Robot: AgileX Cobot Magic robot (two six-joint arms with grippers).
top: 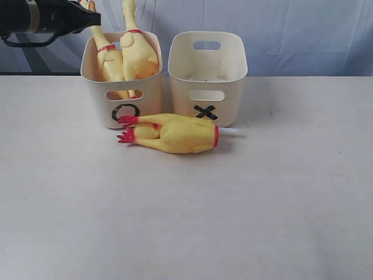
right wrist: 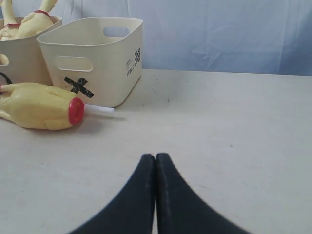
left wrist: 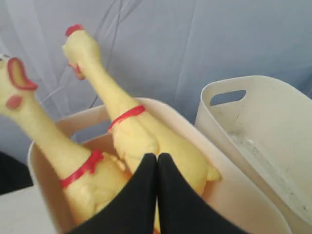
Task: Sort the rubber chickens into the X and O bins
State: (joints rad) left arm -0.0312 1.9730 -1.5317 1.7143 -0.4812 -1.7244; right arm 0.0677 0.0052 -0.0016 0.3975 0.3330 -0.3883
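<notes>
Two rubber chickens (top: 111, 61) (top: 139, 52) stand upright in the O bin (top: 96, 96), necks sticking out above its rim. The X bin (top: 233, 93) beside it holds no chicken. A third chicken (top: 175, 133) lies on its side on the table in front of both bins, red feet toward the O, red band toward the X, with a white tube (top: 230, 133) poking out. My left gripper (top: 96, 20) hovers at the O bin's back left, shut with nothing in it, level with the left chicken's head and neck. My right gripper (right wrist: 155, 158) is shut over bare table, well apart from the lying chicken (right wrist: 39, 105).
The cream table (top: 186, 221) stretches wide in front of the bins. A blue-grey cloth backdrop (top: 291, 35) hangs close behind them. The two bins stand almost touching, side by side.
</notes>
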